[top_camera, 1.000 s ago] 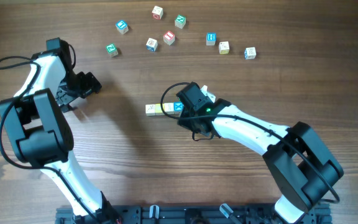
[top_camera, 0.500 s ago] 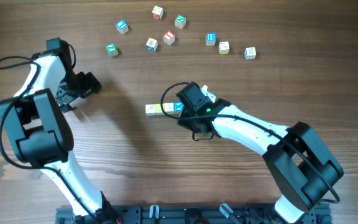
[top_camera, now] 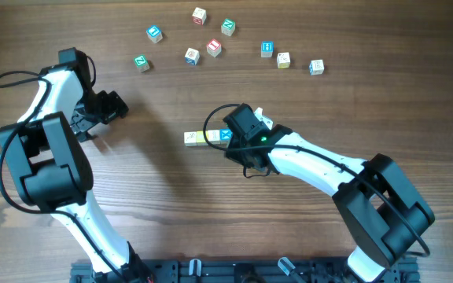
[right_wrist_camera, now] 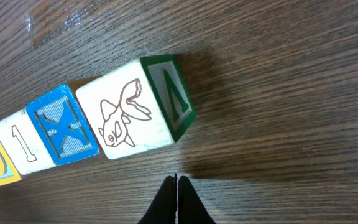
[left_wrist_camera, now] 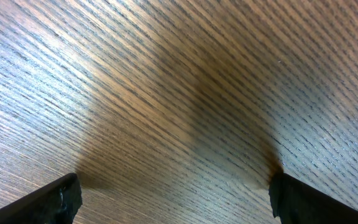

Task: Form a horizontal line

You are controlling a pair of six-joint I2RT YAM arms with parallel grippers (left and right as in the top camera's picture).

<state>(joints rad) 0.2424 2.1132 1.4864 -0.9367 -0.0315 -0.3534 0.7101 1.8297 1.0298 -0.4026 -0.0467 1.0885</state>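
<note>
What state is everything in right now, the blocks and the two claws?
Row of five blocks: side by side, touching, flat on the table.
Fish block: at the row's end, not gripped.
Scattered blocks: nine, loose, apart from the row.
Right gripper: shut, empty, near the fish block.
Left gripper: open, empty.

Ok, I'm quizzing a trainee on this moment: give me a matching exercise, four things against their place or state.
1. fish block
2. blue X block
3. left tool
4. right tool

A. shut, nothing held
B. open over the table
C. at the end, beside the blue X block
D. between the fish block and the "1" block

Pairs: 1-C, 2-D, 3-B, 4-A
</note>
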